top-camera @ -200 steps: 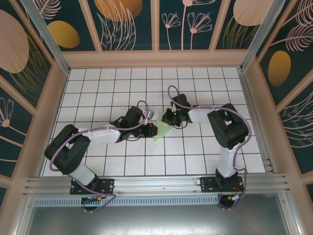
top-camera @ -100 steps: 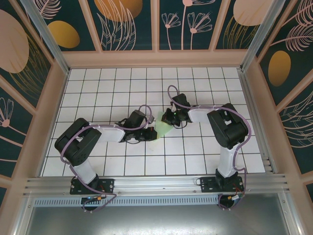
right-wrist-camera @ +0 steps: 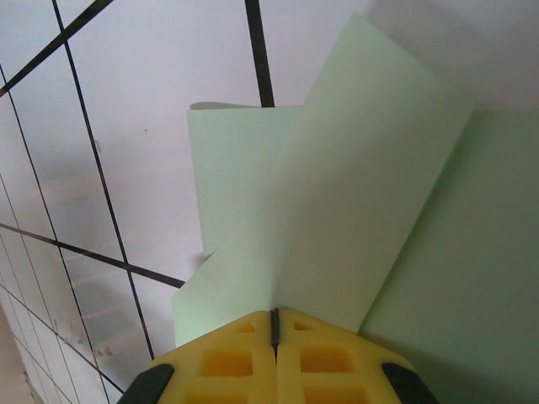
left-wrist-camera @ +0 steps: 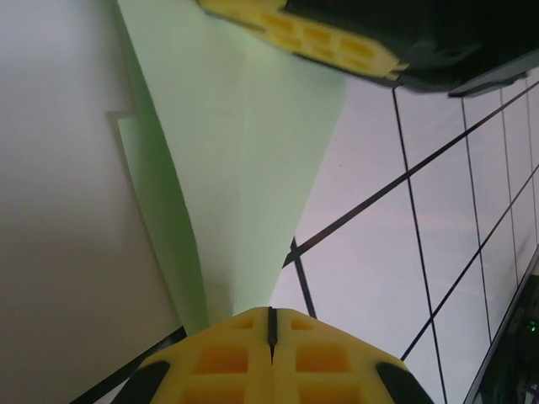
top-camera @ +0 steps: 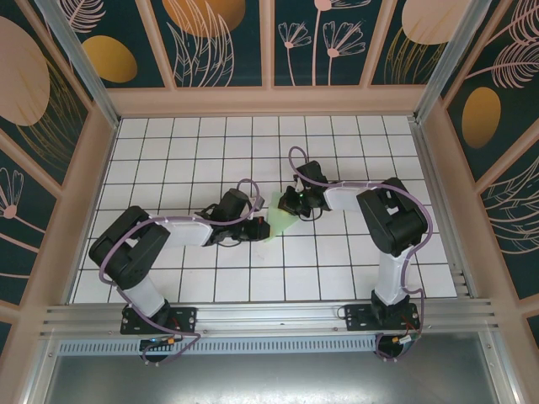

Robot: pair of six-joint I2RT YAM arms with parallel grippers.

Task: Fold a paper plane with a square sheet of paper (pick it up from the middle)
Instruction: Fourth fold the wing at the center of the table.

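The square sheet of paper (top-camera: 276, 222) is pale mint green and folded into a tapering, creased wedge at the table's middle. My left gripper (top-camera: 259, 225) meets its left end and my right gripper (top-camera: 289, 204) its upper right end. In the left wrist view the paper (left-wrist-camera: 244, 168) narrows down into my left gripper (left-wrist-camera: 270, 316), whose yellow jaws are shut on its tip. A finger of the right gripper (left-wrist-camera: 320, 38) shows at the far end. In the right wrist view a crease of the paper (right-wrist-camera: 354, 210) runs into my shut right gripper (right-wrist-camera: 274, 316), with one flap standing up on the right.
The white tiled table (top-camera: 337, 261) with black grid lines has raised wooden walls (top-camera: 269, 101) on three sides. An aluminium rail (top-camera: 269, 316) runs along the near edge by the arm bases. Open tiles lie behind and in front of the paper.
The left arm's elbow has swung up and inward while its gripper stayed at the paper. The paper has shifted a little and lies flatter. The right arm has hardly moved.
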